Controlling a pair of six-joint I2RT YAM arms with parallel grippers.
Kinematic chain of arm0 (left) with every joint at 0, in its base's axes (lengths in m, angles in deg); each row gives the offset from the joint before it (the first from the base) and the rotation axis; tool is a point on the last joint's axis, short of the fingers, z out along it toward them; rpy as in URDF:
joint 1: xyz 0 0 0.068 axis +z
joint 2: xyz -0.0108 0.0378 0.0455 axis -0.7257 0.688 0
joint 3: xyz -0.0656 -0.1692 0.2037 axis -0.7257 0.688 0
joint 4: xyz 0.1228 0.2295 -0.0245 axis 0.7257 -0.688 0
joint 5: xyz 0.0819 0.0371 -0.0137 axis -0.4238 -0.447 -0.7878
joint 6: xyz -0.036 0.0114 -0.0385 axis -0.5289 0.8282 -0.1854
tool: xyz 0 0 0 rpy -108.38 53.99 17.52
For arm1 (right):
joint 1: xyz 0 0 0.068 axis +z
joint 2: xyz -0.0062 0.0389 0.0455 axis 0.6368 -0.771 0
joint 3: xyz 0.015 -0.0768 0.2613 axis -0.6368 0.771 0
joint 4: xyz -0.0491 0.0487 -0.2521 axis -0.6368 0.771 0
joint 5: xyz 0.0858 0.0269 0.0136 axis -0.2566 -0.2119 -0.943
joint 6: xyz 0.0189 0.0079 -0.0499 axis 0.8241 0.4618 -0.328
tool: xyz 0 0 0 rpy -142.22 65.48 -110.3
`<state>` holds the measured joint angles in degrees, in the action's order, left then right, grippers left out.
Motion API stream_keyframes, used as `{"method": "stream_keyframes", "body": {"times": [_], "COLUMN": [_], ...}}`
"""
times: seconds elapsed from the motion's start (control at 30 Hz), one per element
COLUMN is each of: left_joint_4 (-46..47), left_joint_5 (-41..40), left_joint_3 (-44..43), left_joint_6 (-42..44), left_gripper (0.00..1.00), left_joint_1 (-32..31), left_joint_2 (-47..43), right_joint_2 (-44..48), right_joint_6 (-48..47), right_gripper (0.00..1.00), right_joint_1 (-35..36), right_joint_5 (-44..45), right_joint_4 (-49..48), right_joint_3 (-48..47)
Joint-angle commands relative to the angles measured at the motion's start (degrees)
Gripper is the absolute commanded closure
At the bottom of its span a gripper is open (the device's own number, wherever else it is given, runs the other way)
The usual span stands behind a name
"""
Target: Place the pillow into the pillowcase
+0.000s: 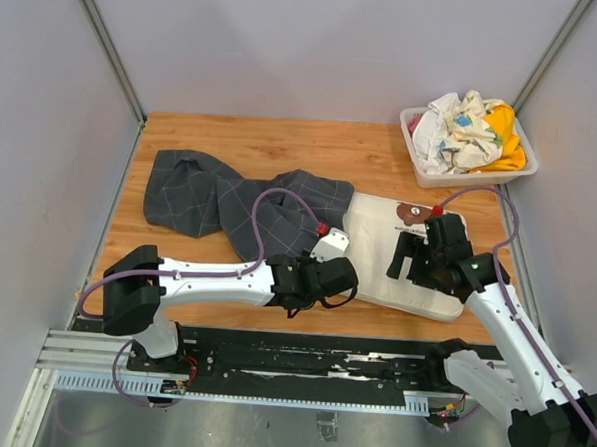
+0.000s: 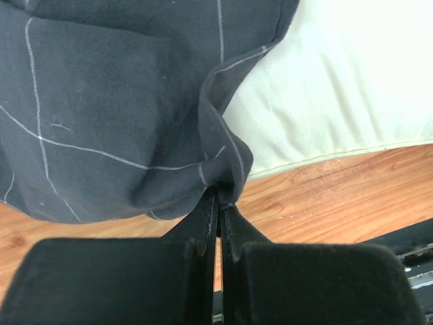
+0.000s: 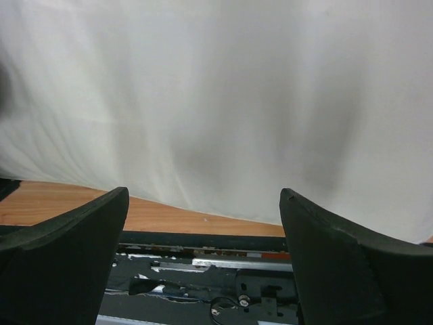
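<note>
The dark grey checked pillowcase (image 1: 234, 205) lies crumpled across the left and middle of the table. The cream pillow (image 1: 382, 253) with its brown bear print lies to its right, its left end beside the case's edge. My left gripper (image 1: 311, 271) is shut on a fold of the pillowcase's near edge. In the left wrist view the closed gripper (image 2: 220, 198) pinches the pillowcase (image 2: 101, 101), with the pillow (image 2: 338, 88) just beyond. My right gripper (image 1: 409, 261) is open above the pillow's near part. The right wrist view shows the gripper (image 3: 203, 196) wide apart and empty, over the pillow (image 3: 216, 101).
A white bin (image 1: 471, 178) holding white, yellow and patterned cloths stands at the back right corner. The arms' black mounting rail (image 1: 271, 365) runs along the near edge and also shows in the right wrist view (image 3: 223, 264). Grey walls close in the left, back and right sides.
</note>
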<state>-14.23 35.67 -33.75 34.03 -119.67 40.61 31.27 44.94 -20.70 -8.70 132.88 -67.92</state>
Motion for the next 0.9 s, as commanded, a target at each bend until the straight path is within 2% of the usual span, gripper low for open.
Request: {"method": "stream_keyframes", "body": {"times": [0.0,0.23,0.43,0.47,0.53,0.63,0.73,0.77,0.87], "left_joint_4": [3.93,4.28,4.54,4.64,4.96,5.28,5.29,5.12,4.16], "left_joint_5": [0.43,0.64,1.11,1.20,1.73,2.21,2.31,2.30,2.63], "left_joint_3": [0.41,0.61,0.90,0.96,1.11,1.26,1.23,1.03,-0.15], "left_joint_6": [-0.37,-1.29,-1.50,-1.44,-1.29,-1.00,-0.83,-0.53,0.27], "left_gripper": [1.00,1.00,1.00,1.00,1.00,1.00,1.00,1.00,1.00], "left_joint_1": [0.04,0.28,0.76,0.80,1.19,1.50,1.80,1.91,2.63], "left_joint_2": [0.38,0.71,0.83,0.94,1.27,1.69,1.66,1.59,1.07], "right_joint_2": [-3.62,-16.71,-25.46,-26.84,-29.79,-34.37,-38.02,-38.38,-34.03], "right_joint_6": [-1.25,0.04,0.60,0.55,0.56,1.48,1.82,1.97,2.30], "right_gripper": [0.06,0.00,0.00,0.03,0.17,0.48,0.92,0.98,0.99], "right_joint_1": [2.01,6.40,8.14,8.59,9.19,10.61,12.70,13.35,15.67], "right_joint_5": [-3.26,-5.41,-3.53,-3.03,-3.11,-2.67,-3.14,-3.40,-3.21], "right_joint_4": [-1.57,-9.37,-16.36,-17.56,-20.19,-23.27,-24.61,-24.31,-22.61], "right_joint_3": [-4.13,-0.58,2.61,2.77,3.39,3.66,2.59,1.90,-0.63]}}
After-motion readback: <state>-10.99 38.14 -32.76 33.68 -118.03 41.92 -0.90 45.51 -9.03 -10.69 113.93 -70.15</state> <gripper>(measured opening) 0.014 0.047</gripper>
